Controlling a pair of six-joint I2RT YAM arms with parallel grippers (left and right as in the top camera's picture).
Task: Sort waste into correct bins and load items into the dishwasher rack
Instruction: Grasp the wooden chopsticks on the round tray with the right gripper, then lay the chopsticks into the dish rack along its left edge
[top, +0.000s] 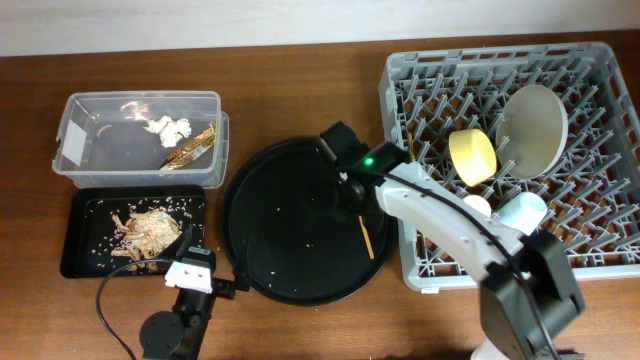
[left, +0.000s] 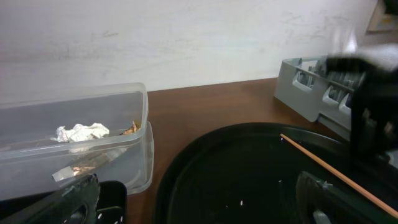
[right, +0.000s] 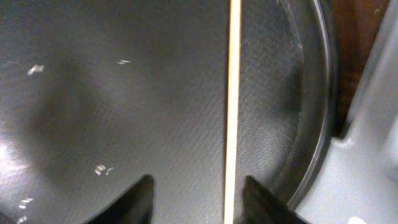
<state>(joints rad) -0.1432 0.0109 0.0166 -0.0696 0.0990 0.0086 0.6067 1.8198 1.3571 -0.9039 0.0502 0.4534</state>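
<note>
One wooden chopstick (top: 366, 236) lies on the right part of the large round black tray (top: 290, 250). My right gripper (top: 352, 196) hangs low over it, open, its fingers (right: 196, 186) on either side of the chopstick (right: 233, 93) without touching it. A second chopstick (top: 408, 140) stands in the grey dishwasher rack (top: 600, 245), along with the pale plate (top: 533, 128), yellow bowl (top: 472, 157), light-blue cup (top: 522, 210) and pink cup (top: 476, 205). The clear tub (top: 100, 140) holds the tissue wad (top: 168, 126) and gold wrapper (top: 190, 150). The shallow black tray (top: 85, 250) holds food scraps (top: 150, 225). My left gripper (top: 190, 262) is open and empty at that tray's front right corner.
The left wrist view shows the tub (left: 134, 118) with the tissue (left: 81, 132), the round tray (left: 249, 162), the chopstick (left: 329, 168) and a corner of the rack (left: 298, 78). Pale crumbs dot the round tray. A white wall runs behind the table.
</note>
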